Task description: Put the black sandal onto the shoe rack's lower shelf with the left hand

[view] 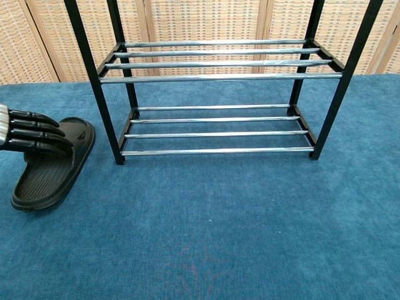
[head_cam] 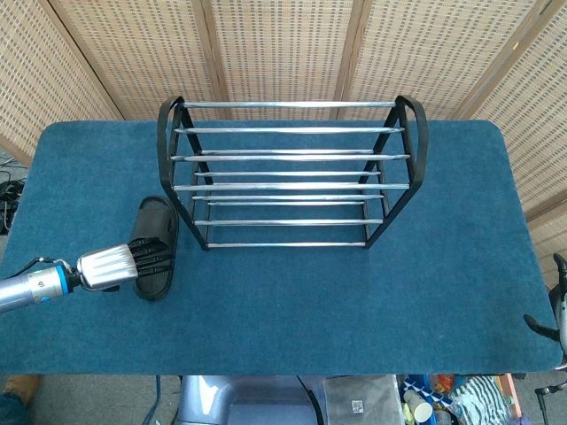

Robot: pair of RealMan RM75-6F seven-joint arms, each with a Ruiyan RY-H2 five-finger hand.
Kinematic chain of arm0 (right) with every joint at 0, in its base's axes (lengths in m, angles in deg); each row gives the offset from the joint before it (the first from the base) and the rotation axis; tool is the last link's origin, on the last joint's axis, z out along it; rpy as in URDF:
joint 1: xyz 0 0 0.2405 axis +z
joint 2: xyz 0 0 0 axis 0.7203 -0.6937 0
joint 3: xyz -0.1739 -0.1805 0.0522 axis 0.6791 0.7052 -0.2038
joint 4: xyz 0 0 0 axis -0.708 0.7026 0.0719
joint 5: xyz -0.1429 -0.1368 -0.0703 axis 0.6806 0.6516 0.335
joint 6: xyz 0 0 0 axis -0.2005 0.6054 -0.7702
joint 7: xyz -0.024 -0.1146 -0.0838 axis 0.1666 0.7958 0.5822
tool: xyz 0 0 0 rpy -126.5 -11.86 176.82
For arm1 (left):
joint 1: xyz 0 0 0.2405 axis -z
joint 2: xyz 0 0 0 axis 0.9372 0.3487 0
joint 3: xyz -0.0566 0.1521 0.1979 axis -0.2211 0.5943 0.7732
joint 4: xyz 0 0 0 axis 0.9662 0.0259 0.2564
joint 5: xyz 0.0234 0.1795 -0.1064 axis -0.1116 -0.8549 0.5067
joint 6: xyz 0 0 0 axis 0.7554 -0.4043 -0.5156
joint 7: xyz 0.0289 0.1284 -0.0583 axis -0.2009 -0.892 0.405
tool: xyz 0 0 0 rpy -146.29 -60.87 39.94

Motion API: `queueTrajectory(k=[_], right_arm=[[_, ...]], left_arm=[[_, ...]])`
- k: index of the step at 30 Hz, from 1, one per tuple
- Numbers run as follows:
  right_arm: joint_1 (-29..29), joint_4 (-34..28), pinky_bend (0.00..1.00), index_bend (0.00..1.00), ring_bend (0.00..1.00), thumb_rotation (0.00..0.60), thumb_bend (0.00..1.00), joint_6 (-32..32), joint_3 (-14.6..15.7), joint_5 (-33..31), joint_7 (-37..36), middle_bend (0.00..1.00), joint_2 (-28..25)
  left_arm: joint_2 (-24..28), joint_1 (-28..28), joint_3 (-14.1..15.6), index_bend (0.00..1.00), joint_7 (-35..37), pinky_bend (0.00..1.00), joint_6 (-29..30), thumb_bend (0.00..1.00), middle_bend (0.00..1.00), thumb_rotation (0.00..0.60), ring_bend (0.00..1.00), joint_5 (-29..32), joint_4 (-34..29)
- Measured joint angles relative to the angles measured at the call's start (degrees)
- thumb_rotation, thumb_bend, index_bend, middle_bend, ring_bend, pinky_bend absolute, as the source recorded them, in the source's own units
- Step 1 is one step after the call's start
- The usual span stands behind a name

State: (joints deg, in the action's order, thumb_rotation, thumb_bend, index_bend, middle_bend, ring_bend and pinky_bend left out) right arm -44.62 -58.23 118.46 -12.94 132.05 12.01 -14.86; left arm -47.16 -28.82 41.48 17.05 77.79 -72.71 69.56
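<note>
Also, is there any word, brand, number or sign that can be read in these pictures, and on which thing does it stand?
None can be read.
Black sandal: no marking seen.
Shoe rack: no label seen.
Small tag below the table edge: too small to read.
</note>
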Motion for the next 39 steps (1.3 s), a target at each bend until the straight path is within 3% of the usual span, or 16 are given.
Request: queueTrajectory(k=[13, 30, 35, 39], right_arm=[[0.7, 1.3, 0.0, 0.0, 0.0, 0.6, 0.0, -1.9, -1.5, -3.8, -0.1, 0.0, 0.0], [1.2, 2.8, 0.0, 0.0, 0.0, 0.6, 0.0, -3.5, -1.8, -5.9, 0.2, 0.0, 0.5], [1.3, 2.9, 0.0, 0.0, 0.0, 0.6, 0.0, -3.7, -1.8, -6.0, 0.1, 0.0, 0.6], [1.3, 2.9, 0.0, 0.0, 0.0, 0.6, 0.0, -3.8, -1.7, -6.0, 0.0, 0.0, 0.6]], left_arm=[[-3.1, 5.1, 5.9, 0.0, 2.5, 0.04, -6.2, 0.17, 0.0, 0.6, 0.0, 0.2, 2.9], [-6.6, 8.1, 10.6, 0.0, 2.8, 0.05, -10.3, 0.17, 0.01, 0.6, 0.01, 0.9, 3.9], [-7.4, 7.3, 10.5, 0.15, 1.1, 0.07, -9.3, 0.17, 0.13, 0.6, 0.08, 2.2, 4.5], [-8.1, 6.6, 10.7, 0.32, 0.7, 0.23, -8.3, 0.17, 0.3, 0.6, 0.22, 2.8, 4.8]])
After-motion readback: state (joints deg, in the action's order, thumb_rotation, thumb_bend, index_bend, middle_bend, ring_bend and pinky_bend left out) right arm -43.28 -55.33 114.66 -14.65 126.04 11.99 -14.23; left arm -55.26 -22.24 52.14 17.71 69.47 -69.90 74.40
